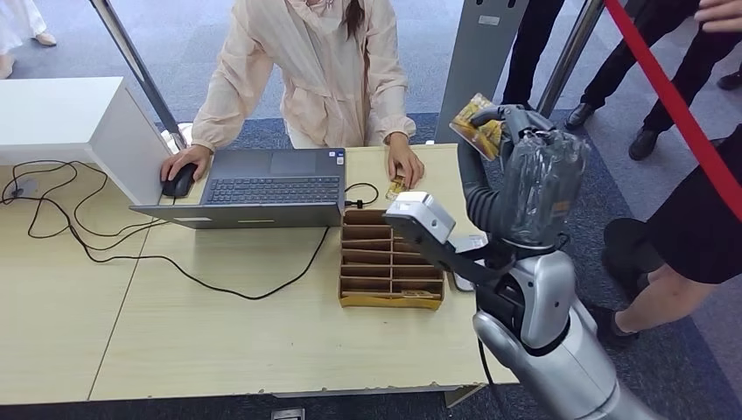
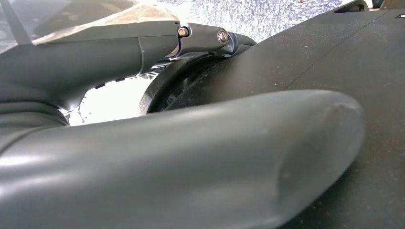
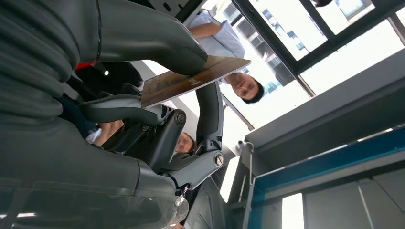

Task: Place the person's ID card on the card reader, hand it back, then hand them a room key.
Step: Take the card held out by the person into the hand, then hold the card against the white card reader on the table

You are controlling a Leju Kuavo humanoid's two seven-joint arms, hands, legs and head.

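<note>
Head view shows the card (image 1: 478,125) raised high in the right hand (image 1: 512,131), well above the table (image 1: 219,341) – thumb pressing on one face, fingers under the other, its long edge pointing away from the palm. The person's hand (image 1: 404,164) rests on the table beyond and lower, beside the cardboard tray (image 1: 389,262). Left hand (image 2: 191,162) hangs by the body – it is open.

counter (image 1: 219,341) looks like pale wood laminate, pretty matt. The tray (image 1: 391,300) is plain brown cardboard. Laptop (image 1: 262,188) has that brushed grey metal look, and the mouse (image 1: 179,181) is glossy black plastic. The robot hand (image 1: 525,131) is smooth dark grey plastic wrapped in clear crinkly film, and its card (image 1: 479,124) is shiny. Person's jacket (image 1: 306,70) is thin pinkish cloth. Floor's (image 1: 175,35) a blue-grey carpet.
</note>
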